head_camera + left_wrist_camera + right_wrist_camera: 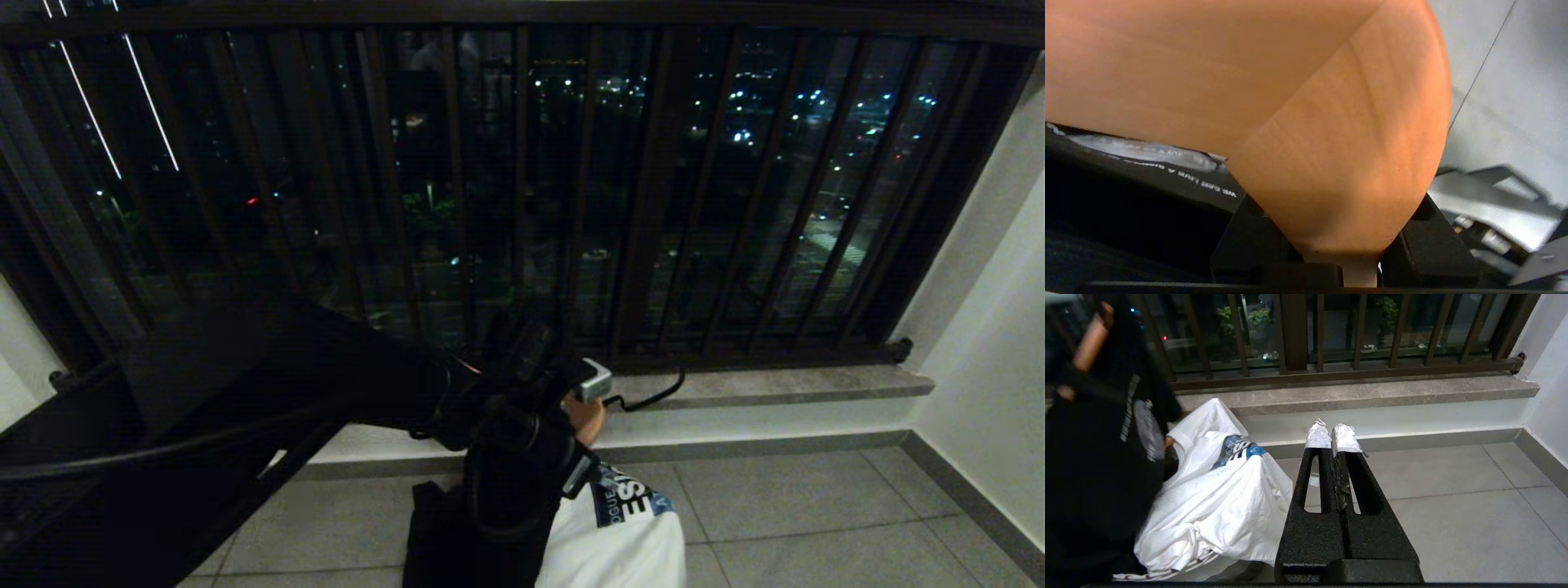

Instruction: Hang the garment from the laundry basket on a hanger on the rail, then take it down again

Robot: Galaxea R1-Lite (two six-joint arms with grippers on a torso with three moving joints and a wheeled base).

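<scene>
Left wrist view: jaws of left gripper point(1341, 261) clamped on stiff, light wooden hanger point(1298, 122) under soft, limp black garment point(1094, 465); best gripped by the wood.

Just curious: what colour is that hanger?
Orange-tan wood, hanger, clearest in the left wrist view.

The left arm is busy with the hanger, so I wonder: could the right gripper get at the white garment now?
Probably yes: only bare floor lies between the right gripper and the white garment, though its fingers are shut and must open first.
</scene>
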